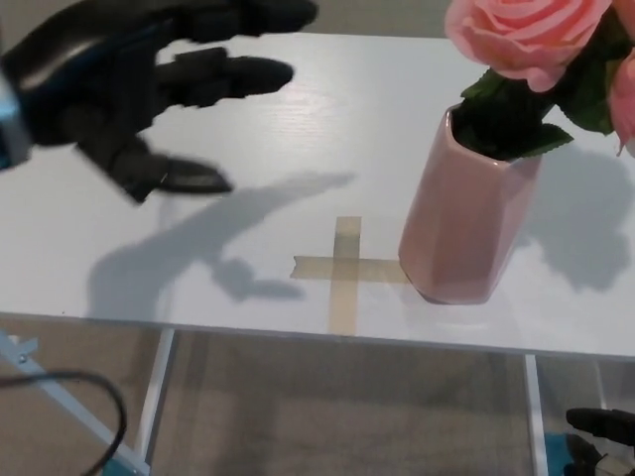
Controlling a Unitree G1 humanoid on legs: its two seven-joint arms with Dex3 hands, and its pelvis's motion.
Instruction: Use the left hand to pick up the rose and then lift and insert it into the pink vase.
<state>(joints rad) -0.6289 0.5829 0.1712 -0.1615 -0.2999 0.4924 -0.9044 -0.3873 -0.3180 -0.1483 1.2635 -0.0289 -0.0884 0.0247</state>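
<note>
Over on the far right, the rose already sits upright in the pink vase on the tabletop. Left hand hangs well apart to its left, fingers spread wide, holding nothing.

The left hand reaches in from the upper left, empty, its black fingers spread and pointing right, the thumb hanging lower and apart from them. A sliver of its silver wrist shows at the left edge. The right hand shows only partly at the bottom right corner.
</note>
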